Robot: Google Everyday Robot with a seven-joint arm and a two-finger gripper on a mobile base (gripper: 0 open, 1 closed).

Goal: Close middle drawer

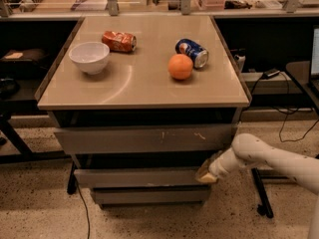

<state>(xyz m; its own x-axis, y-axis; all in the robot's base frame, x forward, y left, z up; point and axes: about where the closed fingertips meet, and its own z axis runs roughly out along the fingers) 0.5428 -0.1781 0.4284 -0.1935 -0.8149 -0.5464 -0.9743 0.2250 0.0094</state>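
Observation:
The middle drawer [139, 178] is a plain grey-brown front under the scratched larger drawer front [144, 139]. It is pushed nearly flush with the cabinet, with only a dark gap above it, and its interior is hidden. My gripper [206, 175] is at the end of the white arm [269, 159] coming from the right. Its tan tip rests against the right end of the middle drawer's front.
On the tabletop [144, 91] sit a white bowl [89, 57], a red can [119, 41], a blue can [192, 52] and an orange [180, 66]. The narrowest drawer front [149, 195] is below. A black chair base [261, 198] stands at the right, with cables behind it.

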